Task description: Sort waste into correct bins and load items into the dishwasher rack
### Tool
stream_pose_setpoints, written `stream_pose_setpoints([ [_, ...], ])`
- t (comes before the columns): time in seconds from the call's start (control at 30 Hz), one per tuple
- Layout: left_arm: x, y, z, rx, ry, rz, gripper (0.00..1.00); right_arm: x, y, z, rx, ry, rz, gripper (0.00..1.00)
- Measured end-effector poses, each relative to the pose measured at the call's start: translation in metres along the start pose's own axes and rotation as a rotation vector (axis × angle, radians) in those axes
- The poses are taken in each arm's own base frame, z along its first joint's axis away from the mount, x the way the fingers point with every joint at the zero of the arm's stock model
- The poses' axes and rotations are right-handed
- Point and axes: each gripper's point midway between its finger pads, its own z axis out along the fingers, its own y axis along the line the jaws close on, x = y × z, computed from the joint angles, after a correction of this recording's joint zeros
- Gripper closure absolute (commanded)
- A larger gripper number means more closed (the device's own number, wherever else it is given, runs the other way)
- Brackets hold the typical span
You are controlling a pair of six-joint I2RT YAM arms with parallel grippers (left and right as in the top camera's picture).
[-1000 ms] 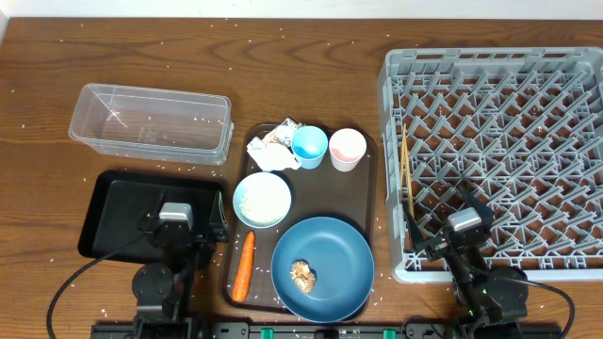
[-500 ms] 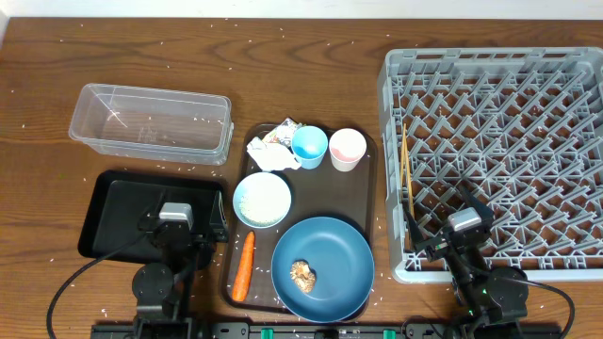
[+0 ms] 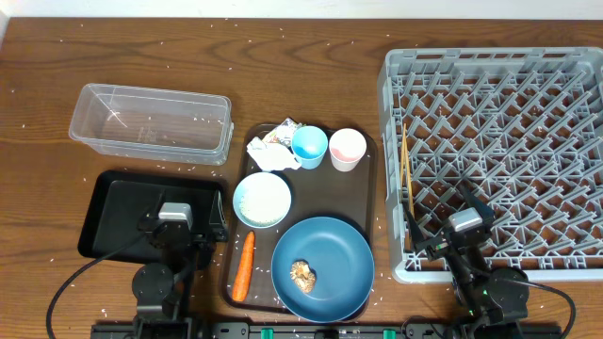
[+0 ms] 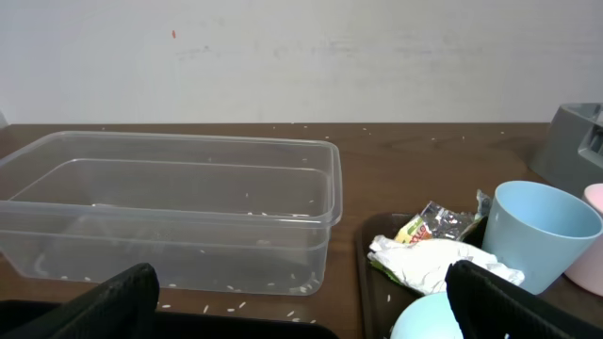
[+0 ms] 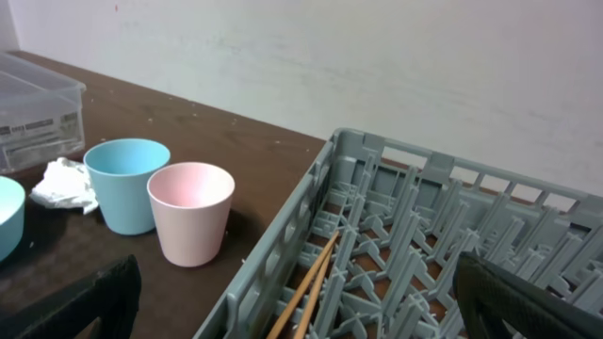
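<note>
On the brown serving tray [image 3: 363, 202] sit a blue plate [image 3: 334, 247] with a brown food lump [image 3: 303, 274], an orange carrot [image 3: 243, 266], a pale bowl [image 3: 262, 200] holding rice, a light-blue cup [image 3: 309, 146], a pinkish cup [image 3: 347, 149], crumpled white paper [image 3: 273, 154] and a printed wrapper [image 3: 285, 131]. The clear tub [image 3: 151, 122] and the black tray [image 3: 118, 221] lie at the left, the grey rack [image 3: 499, 151] at the right. My left gripper [image 4: 301, 315] is open and empty over the black tray. My right gripper [image 5: 297, 311] is open and empty over the rack's front left corner.
Two yellow chopsticks [image 3: 407, 184] lie in the rack's left side and show in the right wrist view [image 5: 311, 282]. Rice grains are scattered over the wooden table [image 3: 283, 66]. Cables run from both arm bases at the front edge.
</note>
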Motion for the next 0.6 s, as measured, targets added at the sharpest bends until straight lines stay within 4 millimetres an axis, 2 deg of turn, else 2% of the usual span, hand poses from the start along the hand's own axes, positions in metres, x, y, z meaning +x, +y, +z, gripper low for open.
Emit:
stream_pose_setpoints([
  [0.3, -0.002, -0.006, 0.0, 0.036, -0.007, -0.001, 0.02, 0.002, 0.003, 0.0, -0.016, 0.006, 0.003, 0.01],
  [0.5, -0.007, -0.027, -0.003, 0.155, -0.008, -0.064, 0.02, -0.028, 0.009, -0.002, -0.065, -0.108, 0.102, 0.01],
  [0.6, -0.024, -0.032, -0.008, 0.18, -0.02, -0.099, 0.02, -0.038, 0.01, -0.005, -0.078, -0.11, 0.167, 0.01],
])
